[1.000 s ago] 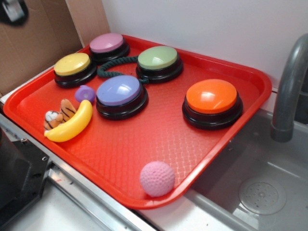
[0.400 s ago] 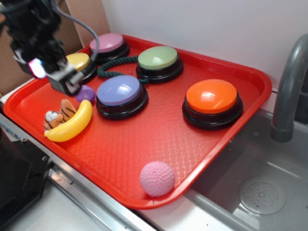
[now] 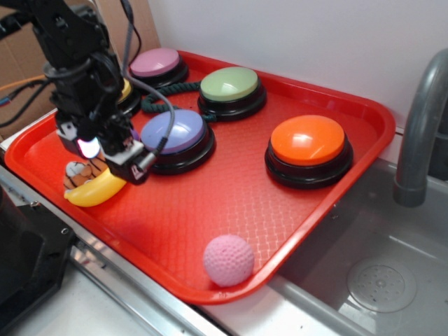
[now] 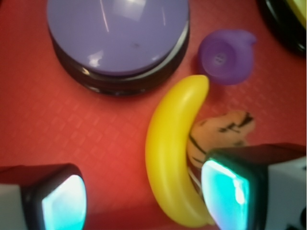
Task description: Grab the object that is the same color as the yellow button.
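The toy banana (image 4: 173,158) lies on the red tray (image 3: 210,210) near its front-left corner, curved, one tip pointing toward the small purple piece (image 4: 226,57) and its hollow side touching the plush tiger (image 4: 218,134). Just beyond it stands the purple button (image 4: 117,36); the yellow button (image 3: 124,91) that sets the colour sits at the back left, mostly hidden behind the arm in the exterior view.

The gripper (image 4: 144,196) hangs directly over the banana's lower end with its jaws spread — one finger (image 4: 62,201) over bare tray well to one side, the other finger (image 4: 230,191) over the tiger and overlapping the banana's edge. This looks like the end of the approach: nothing is pinched yet. The next move calls for a small shift so the banana sits between the fingers and the tiger outside them, then a descent and a close across the banana's narrow width. The smooth plastic may slip, and the tiger could get caught in the grasp.

A second ago no arm was over the tray at all; shortly after, it hovered above the yellow button and purple piece. Now it has come forward and lower, covering the banana's upper half. The banana, tiger, buttons and pink ball (image 3: 228,260) have not moved.
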{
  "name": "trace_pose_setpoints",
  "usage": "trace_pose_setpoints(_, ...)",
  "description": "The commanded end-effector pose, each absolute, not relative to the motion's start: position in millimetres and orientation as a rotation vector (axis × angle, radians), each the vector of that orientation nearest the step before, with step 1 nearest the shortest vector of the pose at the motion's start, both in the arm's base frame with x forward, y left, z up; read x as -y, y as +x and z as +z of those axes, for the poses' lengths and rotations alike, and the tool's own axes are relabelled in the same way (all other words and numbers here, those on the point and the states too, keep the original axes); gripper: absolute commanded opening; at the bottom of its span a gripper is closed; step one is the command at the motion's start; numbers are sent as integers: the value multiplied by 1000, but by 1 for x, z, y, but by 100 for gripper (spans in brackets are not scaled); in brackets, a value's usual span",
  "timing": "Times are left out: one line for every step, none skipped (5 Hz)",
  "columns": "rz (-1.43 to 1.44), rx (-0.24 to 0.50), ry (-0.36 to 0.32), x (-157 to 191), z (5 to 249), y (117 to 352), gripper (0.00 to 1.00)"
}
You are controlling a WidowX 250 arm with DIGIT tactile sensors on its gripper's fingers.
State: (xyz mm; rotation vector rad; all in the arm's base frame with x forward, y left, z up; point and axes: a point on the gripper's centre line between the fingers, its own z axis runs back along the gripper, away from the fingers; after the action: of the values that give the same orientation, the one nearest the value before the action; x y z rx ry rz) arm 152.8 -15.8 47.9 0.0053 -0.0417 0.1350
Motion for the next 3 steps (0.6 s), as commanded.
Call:
trace_pose_setpoints(168, -1, 27, 9, 22, 154, 100)
trace_pose_setpoints(190, -7, 21, 5, 11, 153, 100)
trace_pose_setpoints(205, -10, 16, 2, 4, 152, 100)
